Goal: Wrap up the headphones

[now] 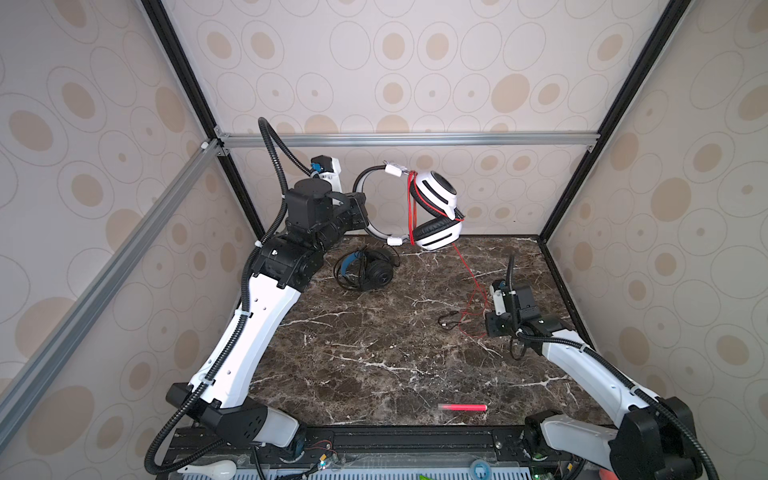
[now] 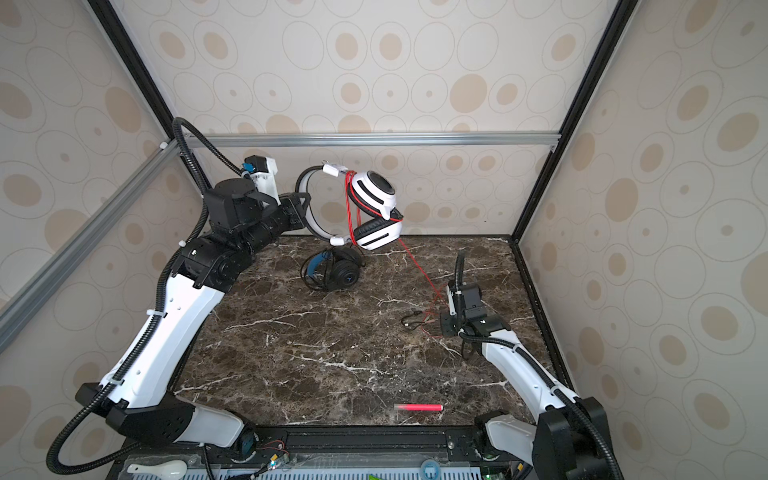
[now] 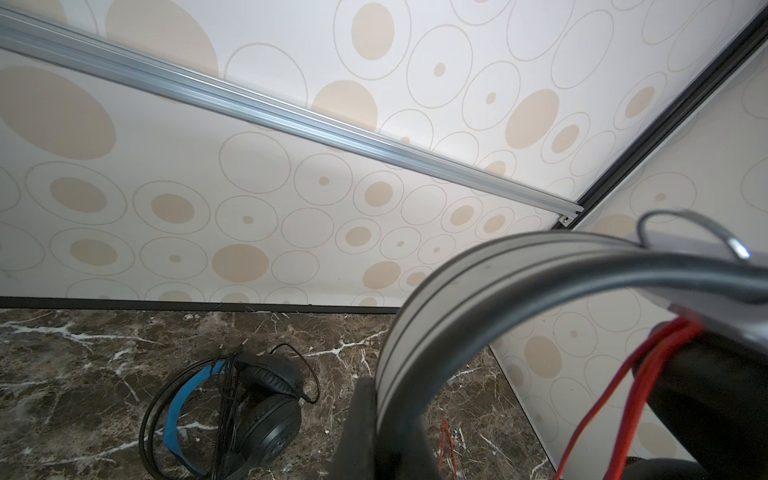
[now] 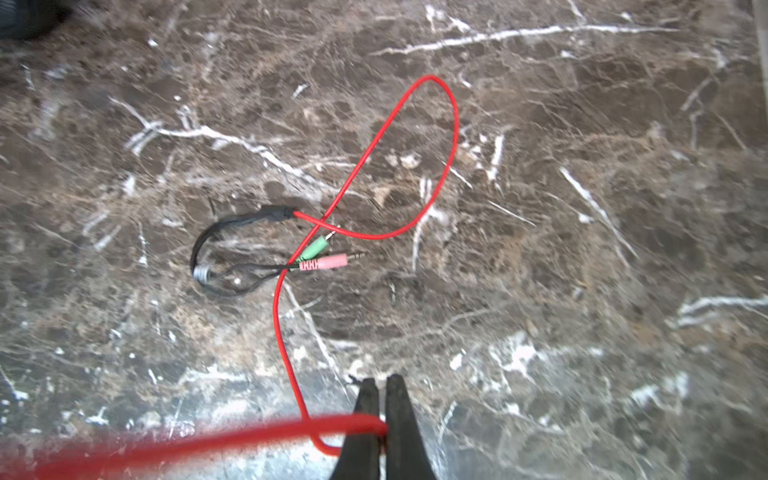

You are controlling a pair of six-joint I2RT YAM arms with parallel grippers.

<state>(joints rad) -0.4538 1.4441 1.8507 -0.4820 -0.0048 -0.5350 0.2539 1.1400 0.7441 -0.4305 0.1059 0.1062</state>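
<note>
Left tool (image 1: 360, 210) clamped on band of white headset (image 1: 436, 208), held aloft; black headset (image 1: 368, 270) lay on table (image 1: 374, 365) beneath it. Right tool (image 4: 381, 380) pinched red cable (image 4: 286, 332) low. Likely risk: cable slipping from pinch, or crossed loop ahead knotting at plugs (image 4: 328, 259).

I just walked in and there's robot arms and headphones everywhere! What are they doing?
The robot is winding up headphone cords. Its left gripper holds the white headphones up in the air by the headband. A few loops of the red cable already go around them. The right gripper, down near the table, pinches the loose part of that cable; the plugs lie on the table. The black headphones lie on the table, untouched.
</note>
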